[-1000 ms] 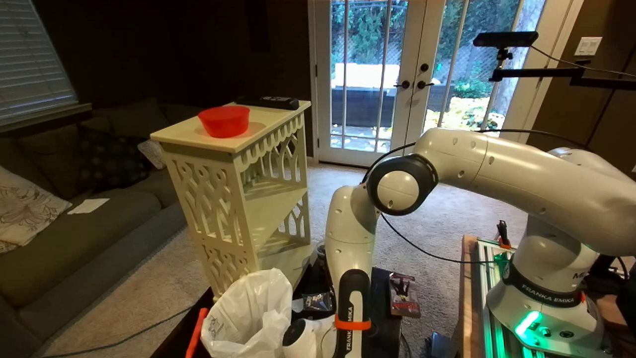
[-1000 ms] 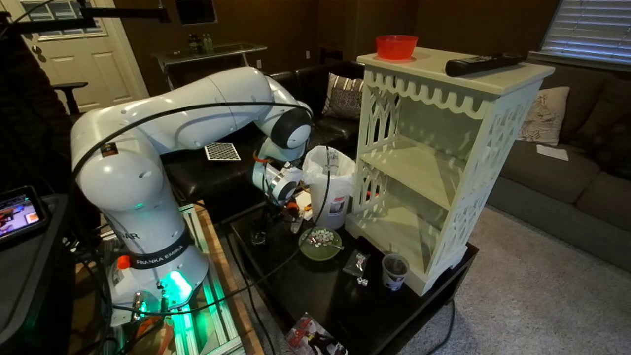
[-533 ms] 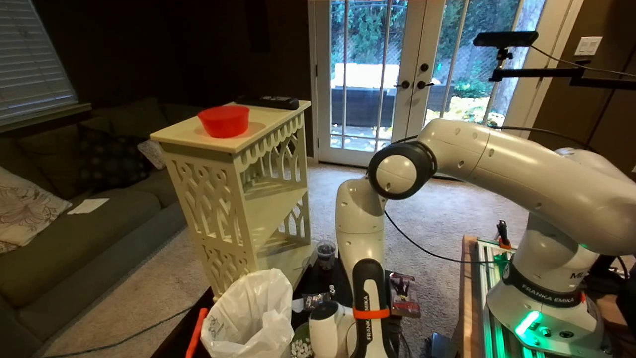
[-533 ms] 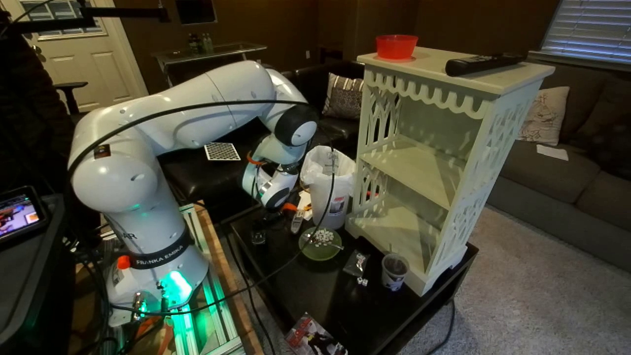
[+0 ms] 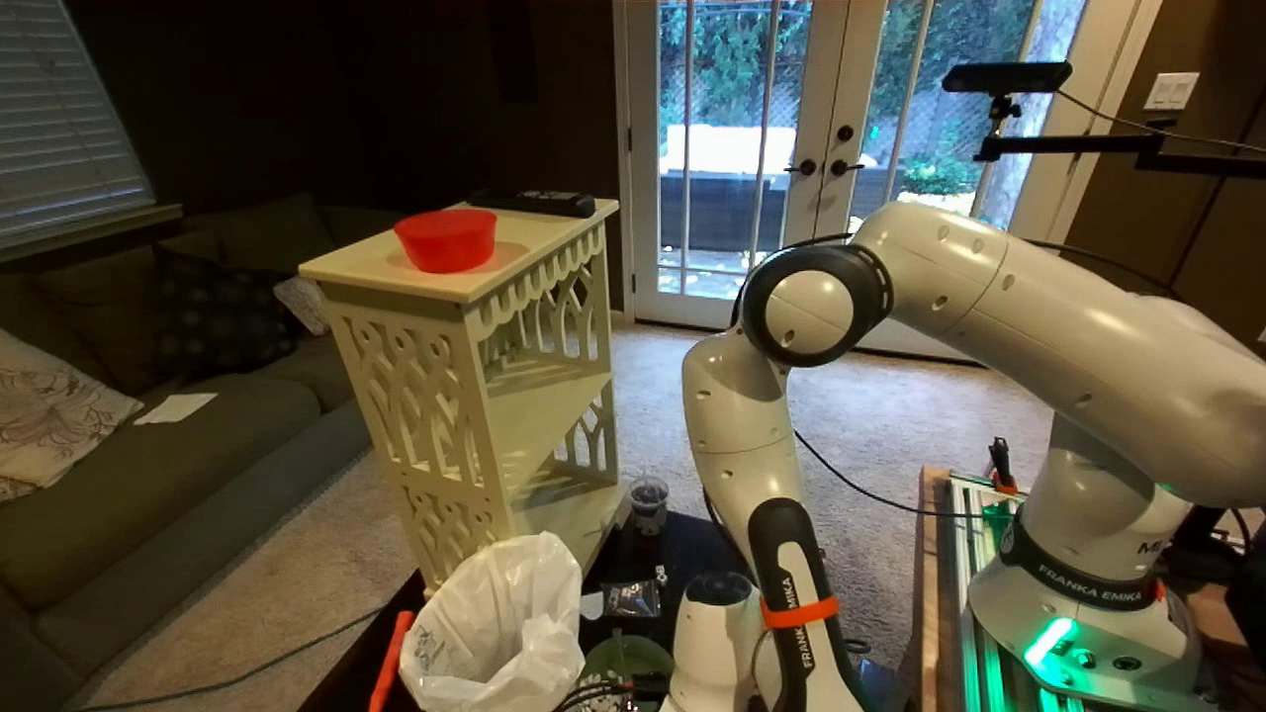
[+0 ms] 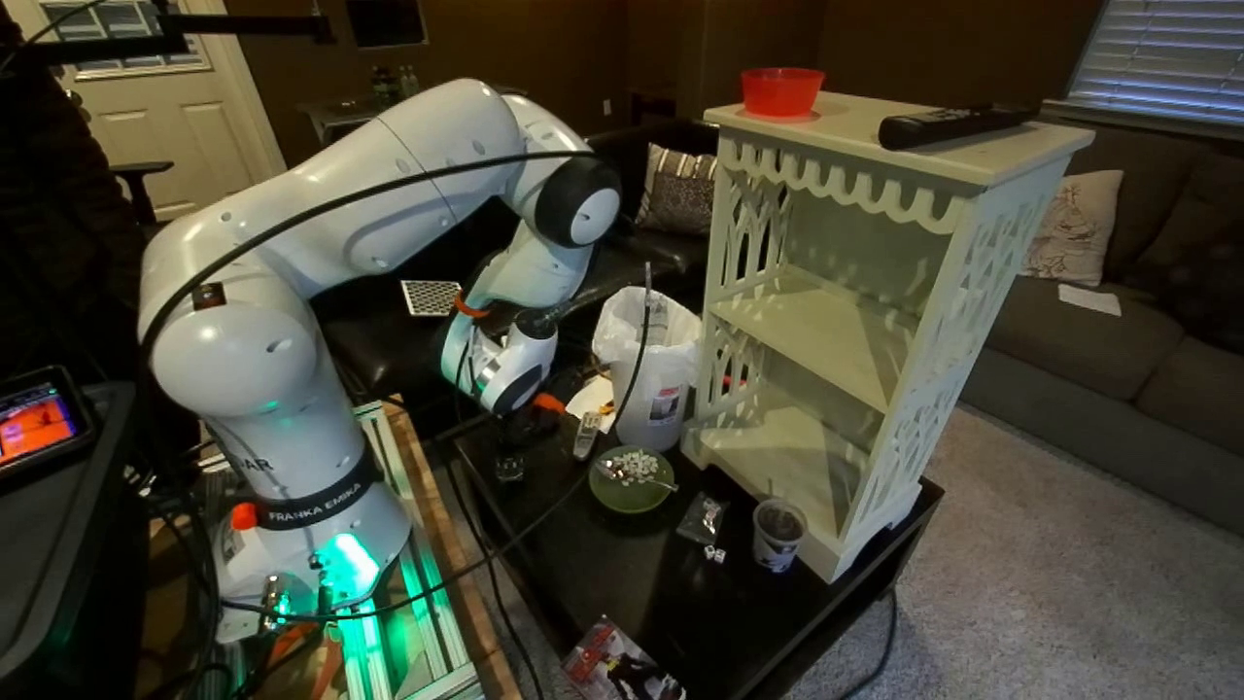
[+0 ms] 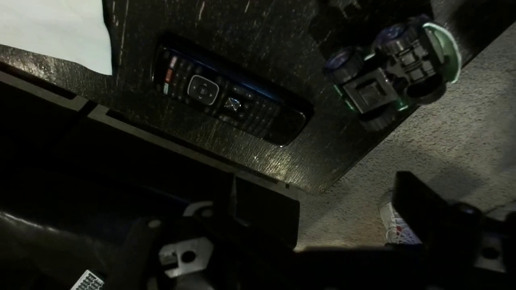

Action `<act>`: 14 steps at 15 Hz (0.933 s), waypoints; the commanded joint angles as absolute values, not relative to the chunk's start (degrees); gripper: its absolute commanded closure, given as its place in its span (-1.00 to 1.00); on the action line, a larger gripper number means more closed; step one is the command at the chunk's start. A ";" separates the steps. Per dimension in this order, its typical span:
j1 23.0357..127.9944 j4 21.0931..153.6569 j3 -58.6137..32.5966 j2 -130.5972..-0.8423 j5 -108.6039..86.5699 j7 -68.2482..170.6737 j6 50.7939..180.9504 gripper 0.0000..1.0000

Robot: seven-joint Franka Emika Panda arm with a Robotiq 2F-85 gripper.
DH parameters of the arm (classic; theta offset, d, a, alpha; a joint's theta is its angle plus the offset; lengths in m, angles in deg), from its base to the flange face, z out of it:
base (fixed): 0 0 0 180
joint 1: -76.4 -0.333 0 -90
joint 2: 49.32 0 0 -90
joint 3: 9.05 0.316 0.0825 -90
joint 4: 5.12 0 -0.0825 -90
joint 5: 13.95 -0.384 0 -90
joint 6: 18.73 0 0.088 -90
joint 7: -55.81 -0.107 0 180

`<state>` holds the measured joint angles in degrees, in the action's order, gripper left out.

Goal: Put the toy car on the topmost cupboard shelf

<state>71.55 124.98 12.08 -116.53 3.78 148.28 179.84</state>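
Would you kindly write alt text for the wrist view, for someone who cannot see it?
A toy car lies wheels-up near the edge of a dark table, a remote beside it and part of a white sheet at top left. The open tool, holding nothing, spans the bottom; a shoe shows on the carpet at right.
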 commanded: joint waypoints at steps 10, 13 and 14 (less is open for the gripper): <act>68.61 119.88 6.60 -121.59 3.62 113.03 180.53 -1.00; 72.97 120.19 10.37 -123.26 8.41 107.95 176.11 -1.00; 73.33 120.28 11.01 -123.42 8.97 106.44 175.16 -1.00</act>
<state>70.20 121.05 8.18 -121.85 5.43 111.37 178.80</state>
